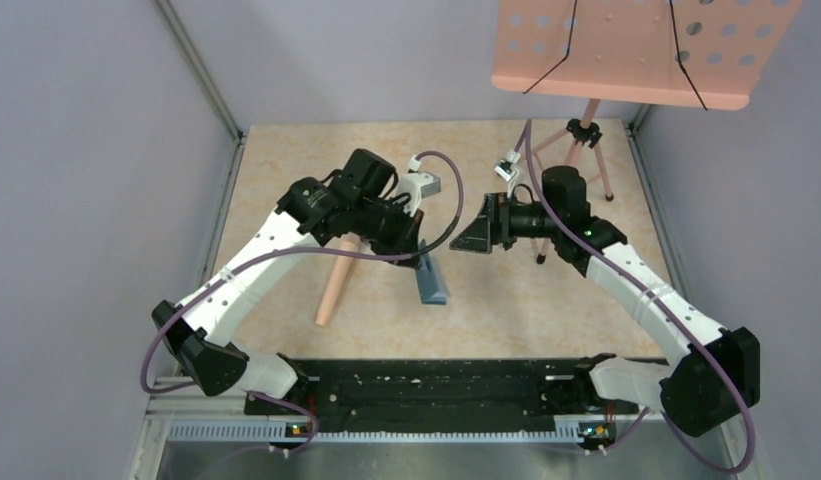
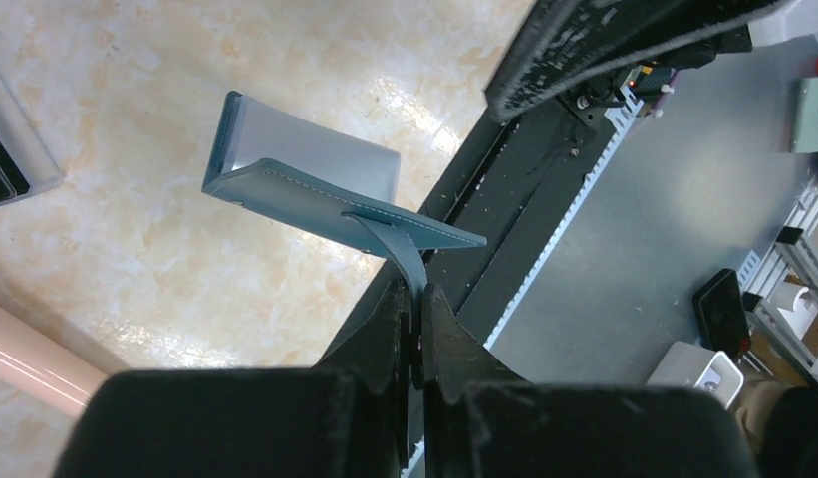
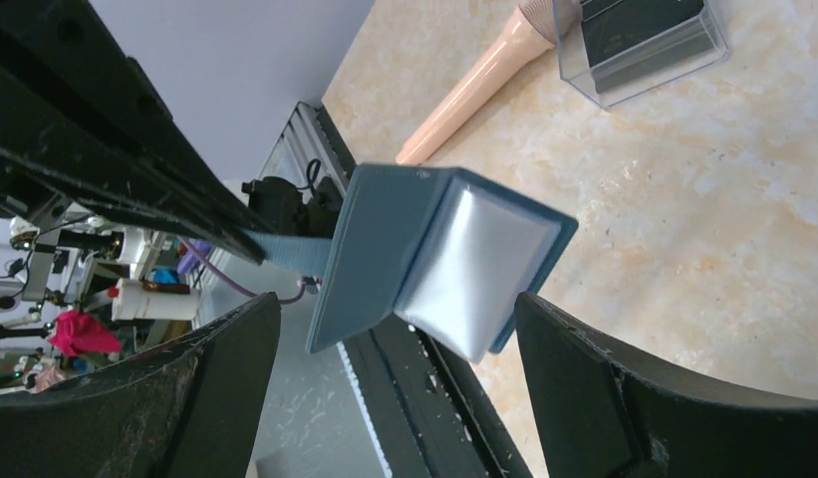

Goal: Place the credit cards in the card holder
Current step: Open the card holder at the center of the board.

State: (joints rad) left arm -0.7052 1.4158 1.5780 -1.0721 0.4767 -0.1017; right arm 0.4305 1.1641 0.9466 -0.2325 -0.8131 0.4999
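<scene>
Card holder (image 2: 305, 179): hanging half open above mid-worktop (image 1: 546, 300), pale inner face showing. Pinched by its strap (image 2: 400, 244) in left gripper (image 2: 414, 299), jaws pressed tight. Right gripper (image 1: 476, 235): spread wide, empty, facing holder close by. Clear box (image 3: 674, 62) beside peach rod (image 3: 474, 85), black credit cards (image 3: 634, 20) inside.
</scene>
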